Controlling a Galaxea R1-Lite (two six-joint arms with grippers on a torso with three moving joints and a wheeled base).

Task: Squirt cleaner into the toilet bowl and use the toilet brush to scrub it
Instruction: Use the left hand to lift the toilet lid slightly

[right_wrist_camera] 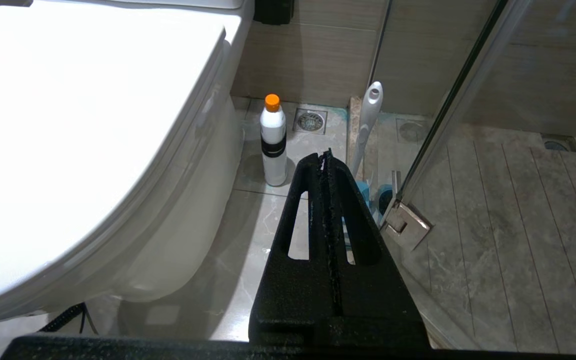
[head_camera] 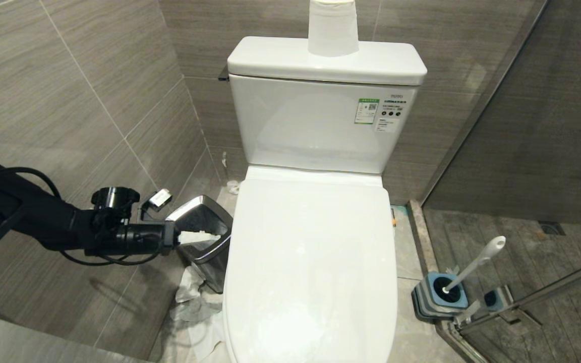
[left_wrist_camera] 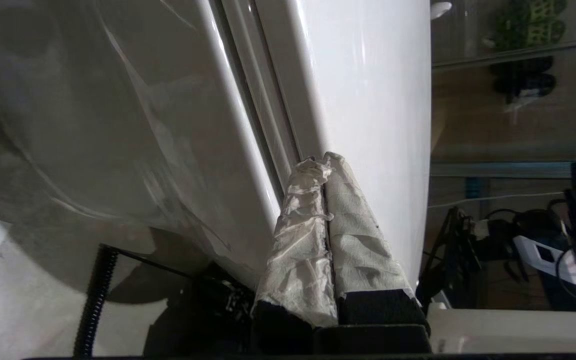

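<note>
The toilet's white lid (head_camera: 310, 262) is down, so the toilet bowl is hidden beneath it. My left gripper (head_camera: 200, 237) reaches in level from the left over the bin. Its fingers are wrapped in white tissue and pressed together. In the left wrist view the left gripper (left_wrist_camera: 324, 162) has its tips at the lid's side edge (left_wrist_camera: 368, 100). The toilet brush (head_camera: 477, 262) leans in its blue-grey holder (head_camera: 439, 297) on the floor at the right, its bristle head hidden. My right gripper (right_wrist_camera: 325, 157) hangs shut and empty above the floor, near a white cleaner bottle with an orange cap (right_wrist_camera: 273, 140) and the brush handle (right_wrist_camera: 368, 115).
A square steel bin (head_camera: 210, 252) stands against the toilet's left side, with crumpled tissue (head_camera: 194, 302) on the floor below it. A paper roll (head_camera: 332, 25) sits on the tank. A glass shower door and its rail (head_camera: 547, 292) close off the right, just behind the brush holder.
</note>
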